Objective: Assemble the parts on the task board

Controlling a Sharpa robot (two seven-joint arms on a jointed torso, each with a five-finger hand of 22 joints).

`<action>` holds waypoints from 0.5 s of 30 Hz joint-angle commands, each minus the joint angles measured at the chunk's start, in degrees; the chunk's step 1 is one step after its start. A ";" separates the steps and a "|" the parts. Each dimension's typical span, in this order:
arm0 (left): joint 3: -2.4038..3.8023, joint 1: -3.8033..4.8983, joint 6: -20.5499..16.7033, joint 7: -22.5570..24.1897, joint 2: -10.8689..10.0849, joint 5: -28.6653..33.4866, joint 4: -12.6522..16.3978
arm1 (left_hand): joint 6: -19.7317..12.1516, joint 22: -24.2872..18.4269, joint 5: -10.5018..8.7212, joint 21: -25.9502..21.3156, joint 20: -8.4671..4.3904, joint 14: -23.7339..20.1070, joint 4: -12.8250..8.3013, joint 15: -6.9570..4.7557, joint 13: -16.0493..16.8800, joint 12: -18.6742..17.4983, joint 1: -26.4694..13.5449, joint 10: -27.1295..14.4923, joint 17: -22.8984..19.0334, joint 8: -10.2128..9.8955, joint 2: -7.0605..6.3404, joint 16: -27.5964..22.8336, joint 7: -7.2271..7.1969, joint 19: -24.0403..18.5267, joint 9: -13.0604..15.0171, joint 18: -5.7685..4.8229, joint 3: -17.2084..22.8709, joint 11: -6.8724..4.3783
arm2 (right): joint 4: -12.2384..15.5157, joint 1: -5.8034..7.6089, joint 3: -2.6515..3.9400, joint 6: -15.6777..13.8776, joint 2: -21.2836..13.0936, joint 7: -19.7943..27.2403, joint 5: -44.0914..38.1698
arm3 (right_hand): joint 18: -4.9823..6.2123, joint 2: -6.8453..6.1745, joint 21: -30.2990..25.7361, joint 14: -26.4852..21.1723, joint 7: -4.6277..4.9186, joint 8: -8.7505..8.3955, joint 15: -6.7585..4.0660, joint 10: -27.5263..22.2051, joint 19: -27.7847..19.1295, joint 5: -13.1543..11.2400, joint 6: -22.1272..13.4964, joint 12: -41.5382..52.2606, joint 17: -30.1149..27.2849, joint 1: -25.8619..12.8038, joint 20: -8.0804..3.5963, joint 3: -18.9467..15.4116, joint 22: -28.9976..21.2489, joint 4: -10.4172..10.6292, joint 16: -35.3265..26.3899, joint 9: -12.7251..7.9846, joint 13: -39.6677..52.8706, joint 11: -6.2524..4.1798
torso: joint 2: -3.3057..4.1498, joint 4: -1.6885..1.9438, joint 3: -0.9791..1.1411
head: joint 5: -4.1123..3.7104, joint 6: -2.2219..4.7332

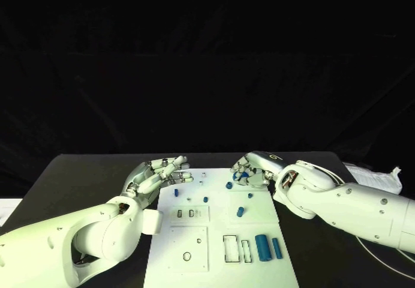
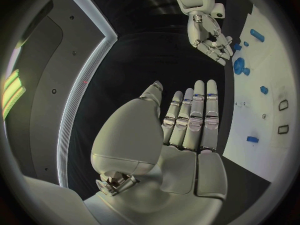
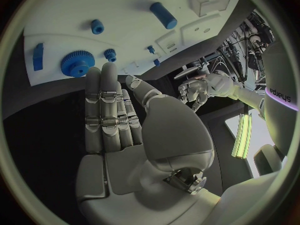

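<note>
The white task board (image 1: 220, 240) lies in the middle of the black table. Small blue parts stand on it: a peg (image 1: 176, 193), a short stud (image 1: 229, 185) and a taller peg (image 1: 240, 211). Two blue cylinders (image 1: 262, 248) lie near its right edge. A blue gear (image 1: 243, 176) sits at the board's far edge, just under my right hand (image 1: 252, 167). That hand (image 3: 115, 115) has its fingers straight and holds nothing; the gear (image 3: 78, 63) lies past the fingertips. My left hand (image 1: 164, 171) hovers at the board's far left corner, also empty, with fingers (image 2: 190, 117) stretched out.
Outlined slots (image 1: 235, 248) and small holes (image 1: 187, 256) mark the board's near half. White papers (image 1: 373, 177) and a cable (image 1: 376, 255) lie at the table's right side. Black table (image 1: 78, 180) stretches out left of the board.
</note>
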 commanded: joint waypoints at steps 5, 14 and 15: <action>0.13 0.14 1.78 0.47 -0.31 1.75 1.47 | 0.37 -0.10 0.24 0.15 -0.01 -0.25 -0.35 0.16 -0.06 -0.43 0.22 0.08 0.03 -0.24 0.01 -0.42 -0.07 0.45 -0.07 0.58 -0.03 0.20 | 0.41 0.40 0.10 5.91 0.92 -6.37 -10.46 | -0.78 -1.45 11.89 1.78 -0.48 -0.25 -0.22 -1.26 2.57 -0.56 -0.35 -0.15 6.12 -0.07 -0.01 1.33 13.29 1.92 9.91 -0.03 -0.05 0.11 | 2.15 0.15 -0.23 | -0.12 0.38; 0.15 0.15 1.76 0.17 -0.24 2.19 1.59 | 0.39 -0.09 0.23 0.23 -0.02 -0.16 -0.35 0.15 -0.07 -0.57 0.09 0.06 0.08 -0.37 0.00 -0.50 0.01 0.70 -0.07 0.62 -0.11 0.25 | 0.30 0.61 0.13 6.68 1.45 -7.83 -12.57 | -1.52 -2.02 17.37 1.08 -0.53 -0.19 -0.09 -1.71 3.63 -0.83 -0.42 -0.17 12.81 0.07 0.22 1.91 19.82 3.24 17.35 0.00 -0.05 0.26 | 2.96 0.23 -0.30 | -0.04 0.37; 0.15 0.15 1.77 0.14 -0.25 2.25 1.60 | 0.39 -0.09 0.23 0.23 -0.02 -0.16 -0.35 0.15 -0.07 -0.57 0.09 0.06 0.08 -0.37 0.00 -0.50 0.01 0.70 -0.07 0.62 -0.11 0.25 | 0.30 0.62 0.13 6.76 1.49 -7.95 -12.70 | -1.58 -2.05 17.73 1.06 -0.53 -0.19 -0.09 -1.71 3.73 -0.85 -0.41 -0.16 13.40 0.09 0.23 1.95 20.27 3.34 17.96 0.00 -0.05 0.26 | 3.03 0.26 -0.32 | -0.06 0.41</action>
